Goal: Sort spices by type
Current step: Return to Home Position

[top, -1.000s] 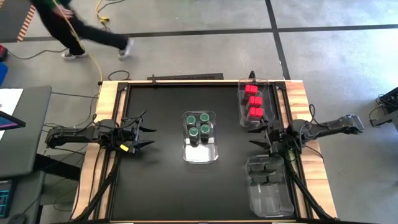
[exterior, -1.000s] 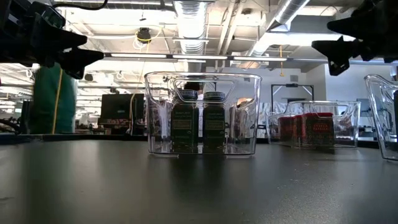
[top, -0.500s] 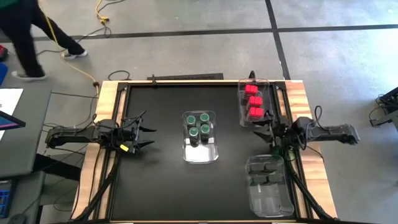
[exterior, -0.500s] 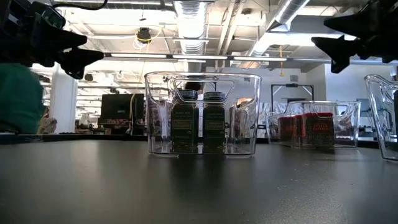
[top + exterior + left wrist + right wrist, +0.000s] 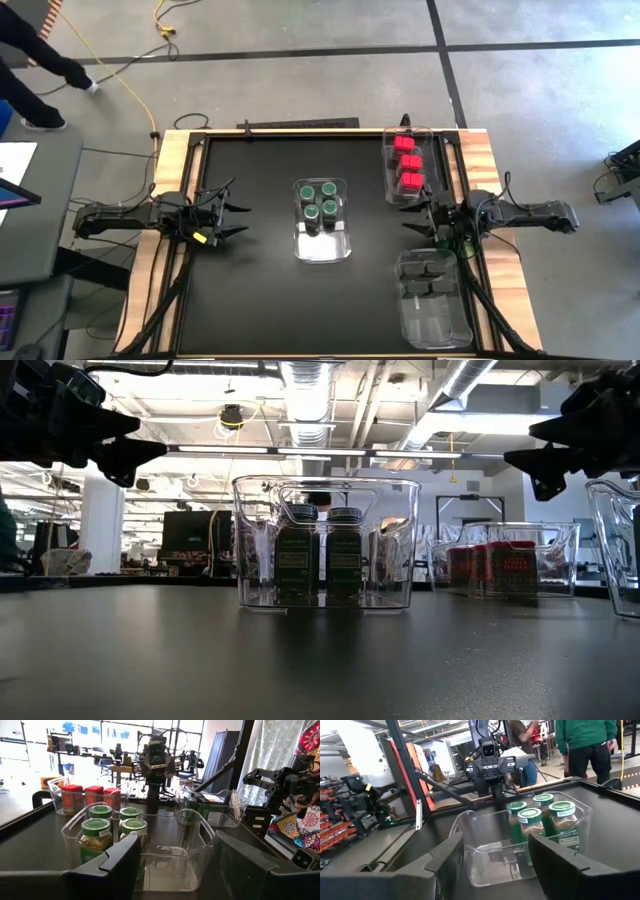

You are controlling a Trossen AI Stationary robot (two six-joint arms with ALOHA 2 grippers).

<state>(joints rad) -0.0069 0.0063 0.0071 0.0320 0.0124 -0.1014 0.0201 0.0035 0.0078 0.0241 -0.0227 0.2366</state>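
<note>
Sorting looks complete, with green jars point(image 5: 320, 200) in the centre bin point(image 5: 322, 255), red boxes point(image 5: 407, 165) in the far-right bin point(image 5: 421, 135) and dark cans point(image 5: 424, 268) in the near-right bin point(image 5: 436, 322), so the left gripper point(image 5: 240, 208) and right gripper point(image 5: 405, 218), both partly open and empty, need only park at home.

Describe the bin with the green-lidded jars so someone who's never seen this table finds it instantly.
On the black table, two clear bins line the right edge. A third clear bin stands alone in the middle. It holds four round green-topped jars, where the others hold red boxes and dark cans.
</note>
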